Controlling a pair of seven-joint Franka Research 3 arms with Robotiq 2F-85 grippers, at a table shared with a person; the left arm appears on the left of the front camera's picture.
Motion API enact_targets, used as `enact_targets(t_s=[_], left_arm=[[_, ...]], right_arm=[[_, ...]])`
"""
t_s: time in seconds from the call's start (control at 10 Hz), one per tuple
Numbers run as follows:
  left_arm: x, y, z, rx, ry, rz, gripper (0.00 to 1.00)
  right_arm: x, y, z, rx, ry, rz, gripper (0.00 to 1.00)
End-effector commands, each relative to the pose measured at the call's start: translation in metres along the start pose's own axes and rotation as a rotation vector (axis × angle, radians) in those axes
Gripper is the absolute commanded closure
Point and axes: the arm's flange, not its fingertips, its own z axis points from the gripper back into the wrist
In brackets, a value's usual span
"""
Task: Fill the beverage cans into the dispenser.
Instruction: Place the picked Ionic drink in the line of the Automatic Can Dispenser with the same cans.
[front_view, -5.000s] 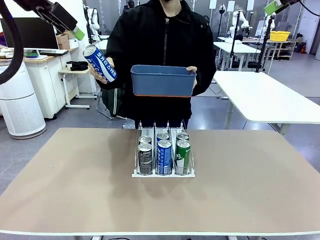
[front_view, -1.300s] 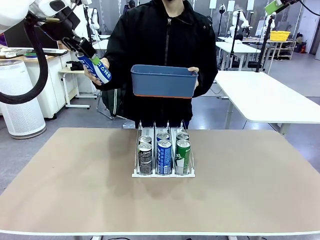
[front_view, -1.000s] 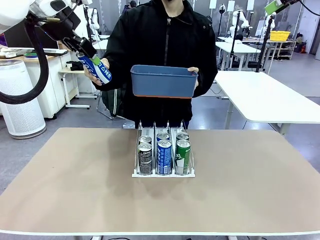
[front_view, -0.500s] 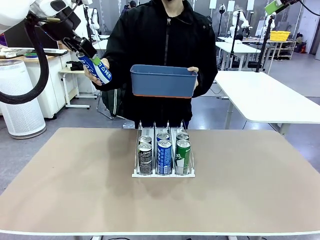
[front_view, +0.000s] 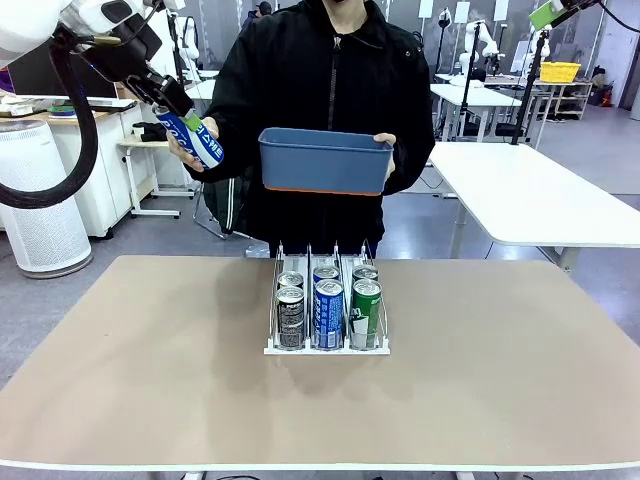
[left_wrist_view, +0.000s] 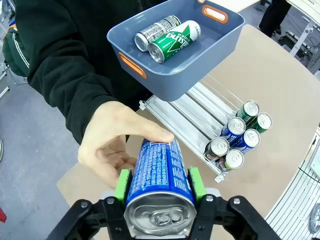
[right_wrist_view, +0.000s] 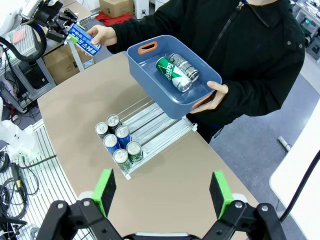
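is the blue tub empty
Not empty: the blue tub holds a green can and a dark can, both lying on their sides.

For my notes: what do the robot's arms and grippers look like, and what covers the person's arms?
The left arm is white, with a thick black cable looping beside it. The left gripper and right gripper are black and two-fingered with green pads. The person's sleeves are long and black, part of a zipped jacket.

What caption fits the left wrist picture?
Left gripper clamps a blue-and-white can in a person's hand near a blue tub.
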Motion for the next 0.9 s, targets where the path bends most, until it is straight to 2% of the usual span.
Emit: enact_targets(t_s=[0.0, 0.8], left_arm=[[-0.0007, 0.002, 0.0005, 0.006, -0.004, -0.011, 1.0], [-0.0007, 0.002, 0.0005, 0.006, -0.004, -0.011, 1.0]], right_arm=[[0.0, 0.0001, 0.0002, 0.0, 0.0, -0.002, 0.0], [0.0, 0.0001, 0.0002, 0.0, 0.0, -0.002, 0.0]])
